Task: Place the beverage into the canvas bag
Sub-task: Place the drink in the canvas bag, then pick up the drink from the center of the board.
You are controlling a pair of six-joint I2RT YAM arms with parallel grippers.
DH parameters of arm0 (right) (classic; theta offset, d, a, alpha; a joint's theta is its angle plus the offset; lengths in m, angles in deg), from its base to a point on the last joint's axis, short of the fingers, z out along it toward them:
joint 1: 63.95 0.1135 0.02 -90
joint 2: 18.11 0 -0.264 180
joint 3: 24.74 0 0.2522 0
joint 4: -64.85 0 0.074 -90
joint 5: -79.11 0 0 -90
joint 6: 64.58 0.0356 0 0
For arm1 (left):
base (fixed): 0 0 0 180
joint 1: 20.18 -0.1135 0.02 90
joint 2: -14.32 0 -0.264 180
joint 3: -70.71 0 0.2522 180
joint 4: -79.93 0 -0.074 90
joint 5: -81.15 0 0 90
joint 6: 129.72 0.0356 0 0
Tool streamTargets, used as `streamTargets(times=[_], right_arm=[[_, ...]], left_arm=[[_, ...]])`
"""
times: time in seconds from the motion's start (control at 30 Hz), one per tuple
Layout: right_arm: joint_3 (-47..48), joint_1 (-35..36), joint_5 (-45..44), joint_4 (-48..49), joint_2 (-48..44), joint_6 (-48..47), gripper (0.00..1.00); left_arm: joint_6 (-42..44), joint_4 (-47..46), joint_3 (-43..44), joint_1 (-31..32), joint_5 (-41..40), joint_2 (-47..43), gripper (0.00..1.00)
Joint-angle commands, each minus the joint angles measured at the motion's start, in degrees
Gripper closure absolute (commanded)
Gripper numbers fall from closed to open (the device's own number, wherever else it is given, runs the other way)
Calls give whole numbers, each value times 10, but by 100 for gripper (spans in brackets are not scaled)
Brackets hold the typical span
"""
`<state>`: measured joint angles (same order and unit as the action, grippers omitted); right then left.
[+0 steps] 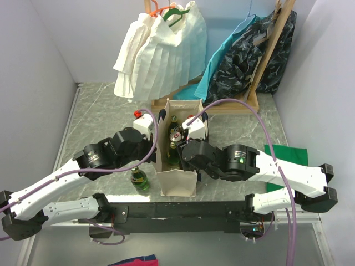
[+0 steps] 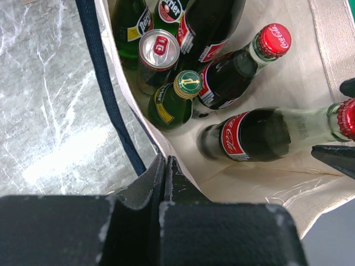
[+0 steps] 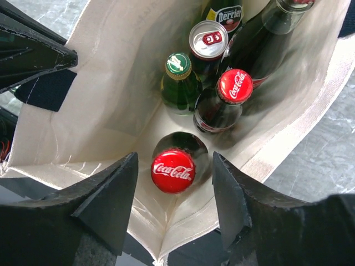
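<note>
The left pincer point(image 2: 165, 165) is clamped tight on the rim of the canvas bag point(image 1: 178, 185), pinching the cream cloth just beside the navy handle point(image 2: 107, 94). I judge this is meant to hold the mouth open and steady the tall bag while the other arm loads it. The right pincer point(image 3: 175, 158) hangs inside that mouth with its jaws wide, one finger on each side of the red cap of a Coca-Cola bottle point(image 3: 173, 170). A sliver of gap shows on both sides, so the bottle seems to rest on its own, tilted against the bag's wall directly beneath the pincer. That reads as a release, with the beverage already in the bag.

Counted inside the bag, beyond the right pincer's fingertips:
- a second red-capped Coca-Cola bottle point(image 3: 234, 86), making two
- one silver-topped can point(image 3: 208, 39)
- one green-capped bottle point(image 3: 178, 64)
- at least one more green Perrier bottle point(image 2: 130, 22)
- one taller dark bottle point(image 2: 213, 27), its top cut off from view

One green bottle point(image 1: 140, 178) stands outside on the tabletop point(image 1: 94, 111), behind the left pincer toward its arm's base, probably waiting its turn
</note>
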<state>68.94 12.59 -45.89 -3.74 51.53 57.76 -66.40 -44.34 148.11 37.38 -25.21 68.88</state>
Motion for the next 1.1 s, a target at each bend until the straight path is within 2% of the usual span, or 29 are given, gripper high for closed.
streamTargets(times=[0.0,0.47,0.97,1.03,1.07], right_arm=[[24,3,-22,16,-5,6,35],[52,3,-52,40,-31,-10,25],[43,2,-100,57,-64,-1,23],[40,2,-100,57,-65,1,22],[38,2,-100,58,-66,2,22]], left_arm=[[4,-43,26,0,-11,-27,99],[10,-48,31,-1,-15,-19,99],[13,-43,52,0,-21,-15,99],[13,-42,54,-1,-24,-15,99],[14,-42,57,0,-24,-15,95]])
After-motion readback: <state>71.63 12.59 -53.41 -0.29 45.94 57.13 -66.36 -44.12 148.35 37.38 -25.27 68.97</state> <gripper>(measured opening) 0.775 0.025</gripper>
